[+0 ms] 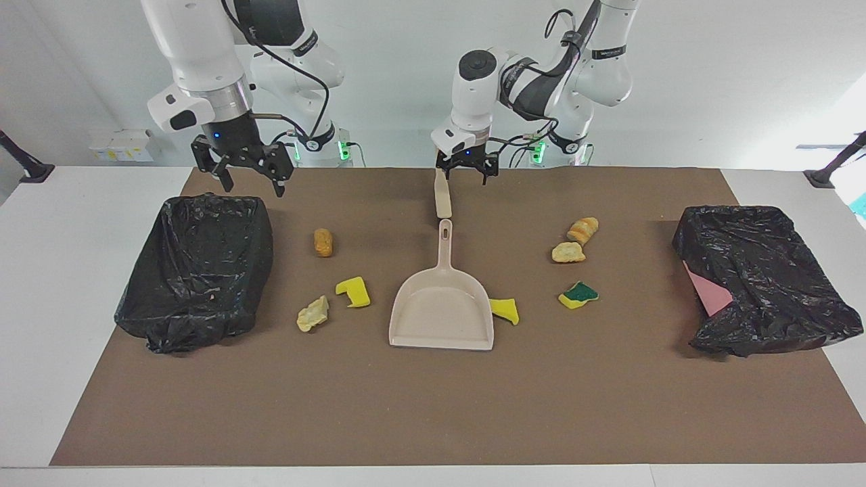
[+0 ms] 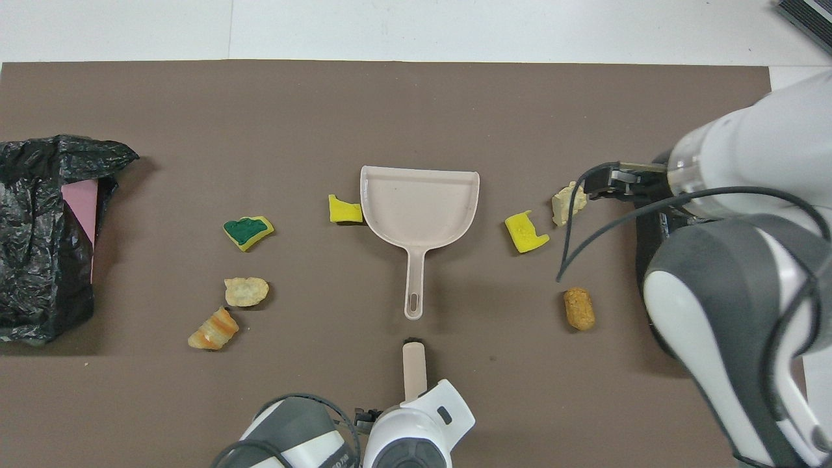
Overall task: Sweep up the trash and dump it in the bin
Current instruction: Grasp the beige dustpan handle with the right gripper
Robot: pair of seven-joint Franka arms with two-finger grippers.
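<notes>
The left gripper hung open over the brush handle, the trash scattered well apart from it. The right gripper was moving, open, from the bin toward the table's middle.

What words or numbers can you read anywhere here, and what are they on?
No words can be read.
The left arm has a dark band with small white lettering, too small to read.
The right arm has a like band, also unreadable.
The dustpan, brush and bins carry no writing.
</notes>
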